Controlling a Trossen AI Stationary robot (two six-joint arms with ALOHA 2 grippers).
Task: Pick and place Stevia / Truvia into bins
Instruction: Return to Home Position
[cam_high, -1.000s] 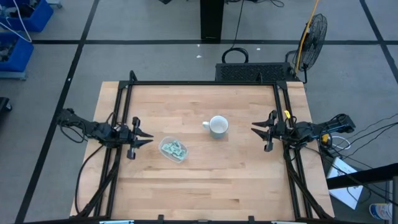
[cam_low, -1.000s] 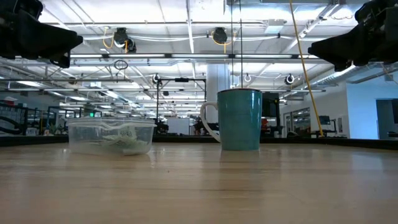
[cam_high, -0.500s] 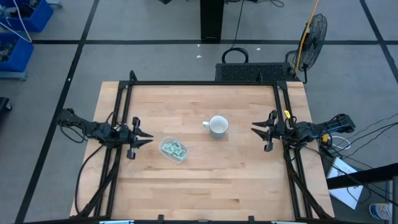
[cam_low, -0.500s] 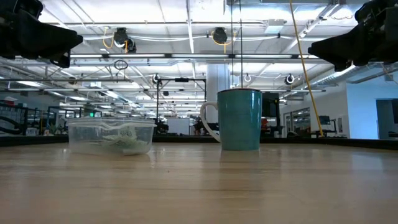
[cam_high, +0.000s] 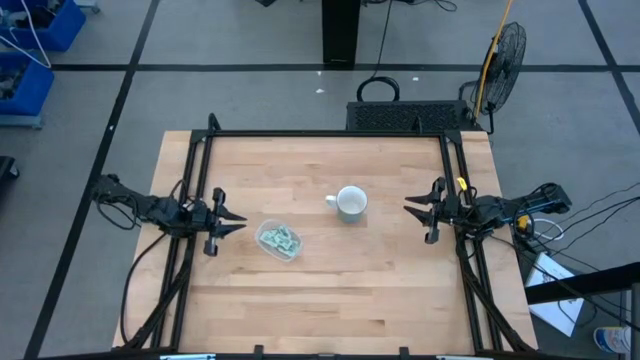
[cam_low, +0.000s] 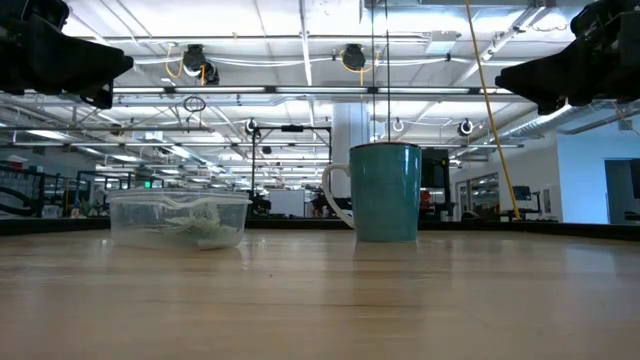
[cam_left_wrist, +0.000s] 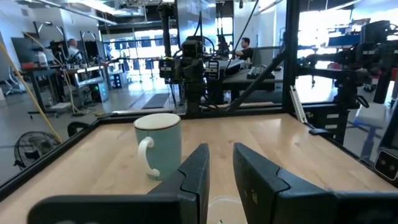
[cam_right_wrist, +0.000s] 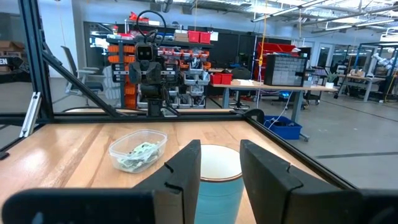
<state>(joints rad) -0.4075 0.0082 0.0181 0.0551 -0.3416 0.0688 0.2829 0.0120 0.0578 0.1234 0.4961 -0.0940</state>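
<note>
The Stevia packets (cam_high: 282, 239) lay in the clear bin (cam_high: 267, 231), left of the mug (cam_high: 350, 203), mid-tabletop (cam_high: 320, 300). Left tool (cam_high: 236, 221) and right tool (cam_high: 412, 209) hovered at opposite sides, fingers slightly parted and empty.

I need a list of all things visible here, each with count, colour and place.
Light wooden table: one, pale brown, centre.
Clear shallow plastic bin: one, transparent, on the table nearer the left arm.
Pale green and white paper sweetener packets: several, heaped in the bin.
Teal ceramic mug: one, mid-table, apart from the bin.
Black floor fan: one, beyond the table's far right corner.
Person: at least one, far off in the room.
Left end effector: one, dark, open, empty, above the left edge.
Right end effector: one, dark, open, empty, above the right edge.
</note>
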